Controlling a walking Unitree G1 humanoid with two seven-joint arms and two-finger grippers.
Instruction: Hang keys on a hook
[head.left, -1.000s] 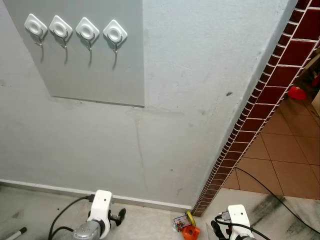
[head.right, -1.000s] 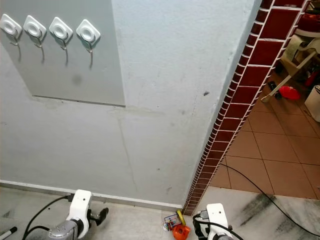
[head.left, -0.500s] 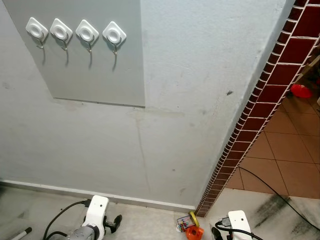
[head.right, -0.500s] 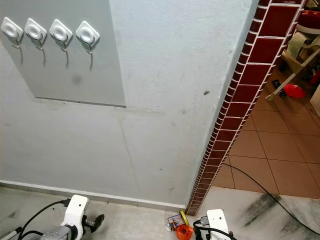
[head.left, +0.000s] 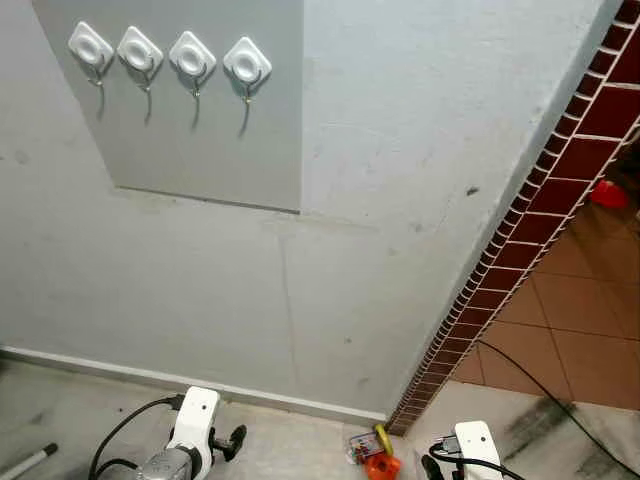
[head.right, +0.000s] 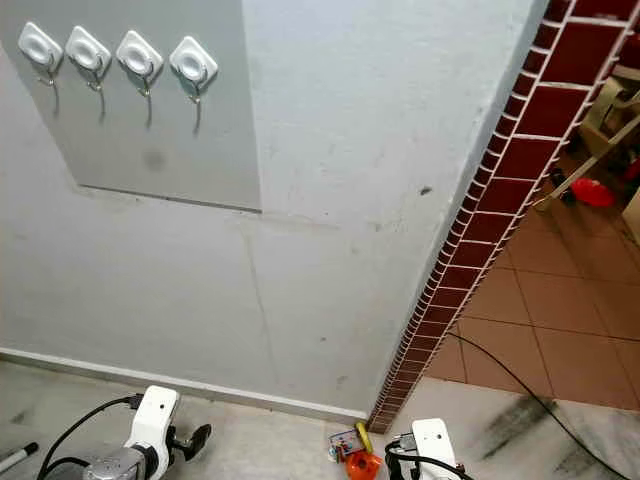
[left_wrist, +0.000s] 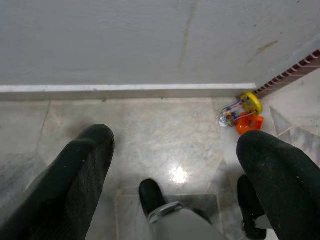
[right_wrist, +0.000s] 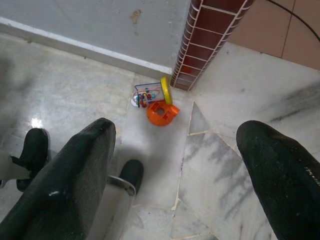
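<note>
**Four bare hooks on the wall, toys on the floor**

High on the left of the wall (head.left: 400, 150) a grey panel (head.left: 210, 140) carries four white hooks (head.left: 170, 55) in one row, side by side, and nothing hangs from any of them. Below runs a pale skirting strip where the wall meets the marble floor (right_wrist: 75, 85).

Low on the left hangs the left gripper (left_wrist: 175, 165), its two black fingers (left_wrist: 75, 175) spread wide and holding nothing. To the right, on the floor at the foot of the red brick edge (head.left: 540, 210), lie toys: a bead toy with a yellow disc at its end, and an orange plastic piece. The right gripper (right_wrist: 185, 165) hangs above that spot, its two fingers (right_wrist: 75, 175) also wide apart and bare. One black cable (head.left: 545, 385) crosses the terracotta tiles (head.left: 590, 310) beyond.
</note>
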